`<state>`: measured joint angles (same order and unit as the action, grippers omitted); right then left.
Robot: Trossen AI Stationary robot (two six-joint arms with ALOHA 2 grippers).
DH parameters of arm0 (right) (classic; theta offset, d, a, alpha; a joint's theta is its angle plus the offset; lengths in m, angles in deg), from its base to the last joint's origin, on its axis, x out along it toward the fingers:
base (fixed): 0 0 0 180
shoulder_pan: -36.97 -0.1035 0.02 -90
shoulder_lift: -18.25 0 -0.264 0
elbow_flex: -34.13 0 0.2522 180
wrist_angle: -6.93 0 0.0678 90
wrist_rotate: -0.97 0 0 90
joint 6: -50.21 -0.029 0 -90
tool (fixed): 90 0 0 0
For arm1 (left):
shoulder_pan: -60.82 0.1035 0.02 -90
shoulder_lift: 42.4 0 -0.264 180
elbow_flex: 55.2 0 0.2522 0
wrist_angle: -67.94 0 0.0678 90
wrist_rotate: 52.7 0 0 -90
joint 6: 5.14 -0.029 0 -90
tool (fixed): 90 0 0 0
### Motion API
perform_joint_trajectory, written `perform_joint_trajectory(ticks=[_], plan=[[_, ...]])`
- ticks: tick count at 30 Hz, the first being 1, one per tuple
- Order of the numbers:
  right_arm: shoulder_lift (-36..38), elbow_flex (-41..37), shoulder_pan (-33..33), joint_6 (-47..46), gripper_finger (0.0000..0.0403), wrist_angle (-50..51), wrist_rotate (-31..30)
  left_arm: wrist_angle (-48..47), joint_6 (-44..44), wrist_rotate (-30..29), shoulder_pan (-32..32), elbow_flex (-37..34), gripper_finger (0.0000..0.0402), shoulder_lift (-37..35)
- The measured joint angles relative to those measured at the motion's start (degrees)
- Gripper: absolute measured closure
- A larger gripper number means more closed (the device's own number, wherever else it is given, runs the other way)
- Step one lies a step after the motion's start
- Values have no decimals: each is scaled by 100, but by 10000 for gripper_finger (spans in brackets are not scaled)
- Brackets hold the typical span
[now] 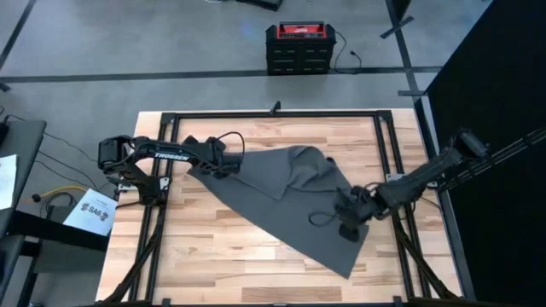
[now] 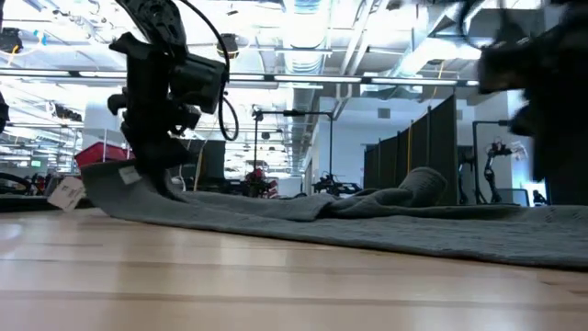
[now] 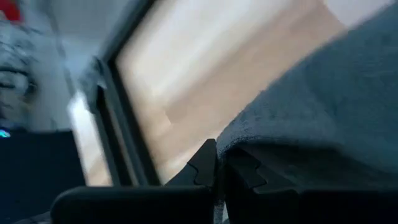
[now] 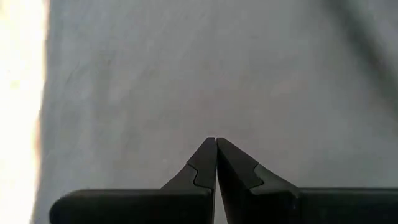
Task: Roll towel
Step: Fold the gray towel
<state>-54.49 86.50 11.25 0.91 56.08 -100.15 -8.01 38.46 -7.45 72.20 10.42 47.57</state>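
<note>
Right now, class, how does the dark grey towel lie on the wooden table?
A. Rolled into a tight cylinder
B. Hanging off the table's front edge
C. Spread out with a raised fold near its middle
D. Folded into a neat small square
C: the high view shows the towel spread across the table, and the low view shows a raised fold near its middle.

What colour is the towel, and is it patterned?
Plain dark grey towel, no pattern; best in the high view.
</note>
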Motion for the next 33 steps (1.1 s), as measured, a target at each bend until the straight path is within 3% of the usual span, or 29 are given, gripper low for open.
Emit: perform_joint_trajectory(ticks=[4, 10, 14, 22, 25, 30, 33], plan=[[-388, 1, 672, 972, 403, -7, -189, 23, 112, -686, -212, 0, 402, -62], [-1178, 2, 1326, 1813, 403, -101, -204, -27, 0, -435, -240, 0, 393, -78], [-1545, 45, 1455, 1981, 403, -214, -190, -199, -111, -158, -243, 0, 359, -78], [-1540, 21, 1464, 1998, 403, -301, -183, -468, -323, -273, -302, 3, 267, -305], [-1412, 7, 1466, 1979, 403, -347, -130, 541, -1309, 67, -661, -16, 250, -511], [-1378, 6, 1467, 1979, 403, -380, -116, 3157, -4483, 1399, -1443, -425, 244, -565], [-1380, 2, 1466, 1966, 403, -520, -98, 4126, -5409, 1842, -1551, -603, 244, -347]])
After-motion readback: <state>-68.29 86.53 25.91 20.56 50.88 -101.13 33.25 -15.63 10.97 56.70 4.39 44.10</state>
